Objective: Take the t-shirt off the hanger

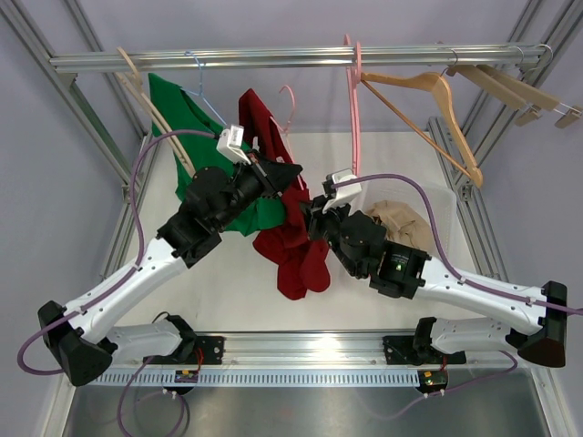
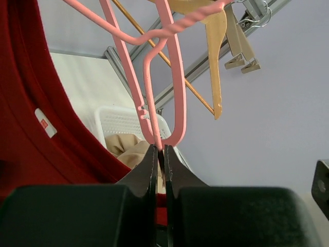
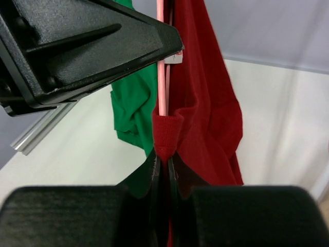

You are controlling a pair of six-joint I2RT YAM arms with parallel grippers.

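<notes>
A red t-shirt hangs bunched in mid-air between my two arms. It is draped on a thin pink hanger, whose rod runs down into a folded red hem. My left gripper is shut on the hanger's thin arm, below its twisted neck; in the top view it sits at the shirt's upper edge. My right gripper is shut on that red fold just below the rod, and in the top view it is pressed against the shirt's right side. The shirt's white label shows.
A green t-shirt hangs on a light blue hanger at the left. The rail also carries another pink hanger and wooden hangers. A white basket with a beige garment stands at the right.
</notes>
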